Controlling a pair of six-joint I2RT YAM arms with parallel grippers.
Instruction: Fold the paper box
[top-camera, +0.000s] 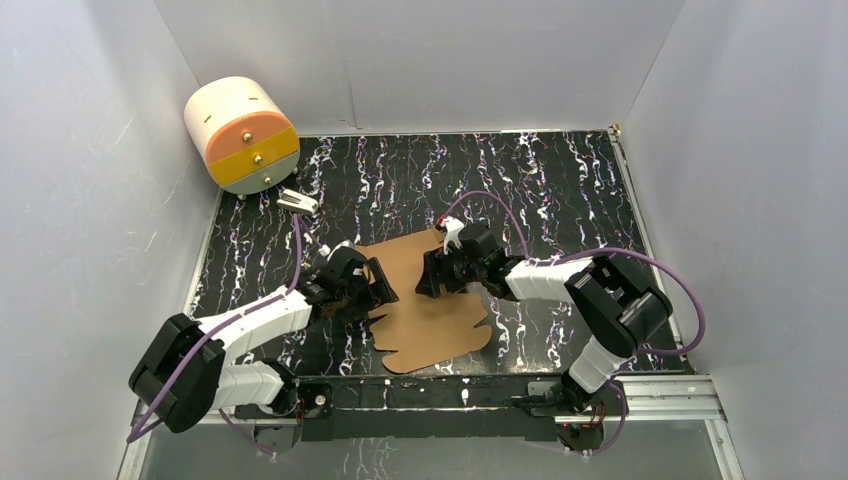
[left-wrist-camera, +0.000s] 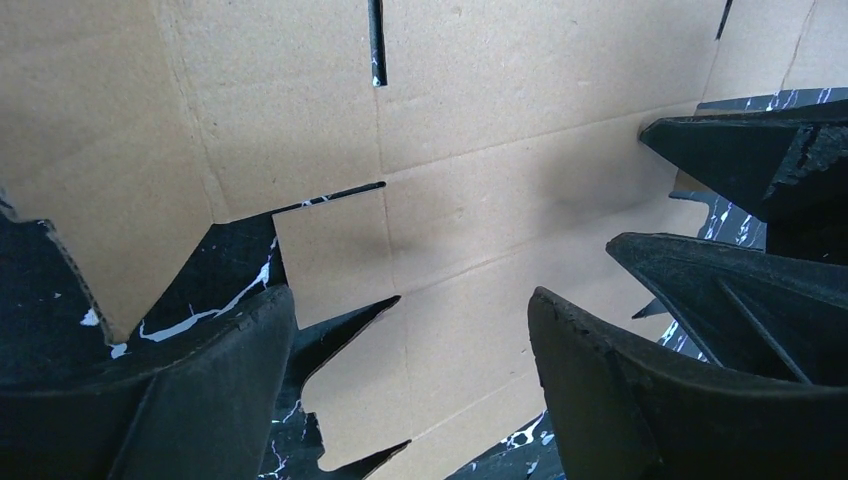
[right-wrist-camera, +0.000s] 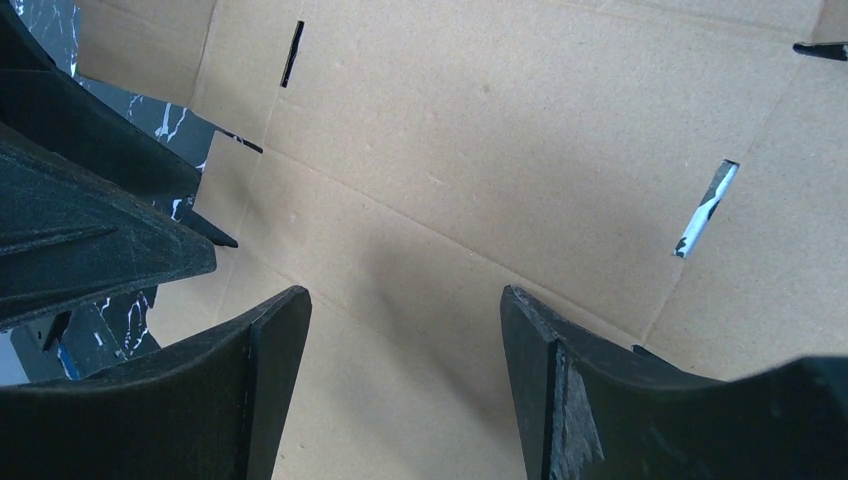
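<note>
Left gripper: fingers spread wide with nothing between them, over the left part of the paper box, a flat brown sheet lying unfolded on the marbled black table. Right gripper: likewise spread and empty, over the sheet's far middle, close opposite the left one. Cream-orange drawer unit stands at the far left corner, well apart.

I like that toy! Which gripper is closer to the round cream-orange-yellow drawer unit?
Left. The left gripper lies below-right of the drawer unit; the right gripper sits farther right, across the brown cardboard sheet.
</note>
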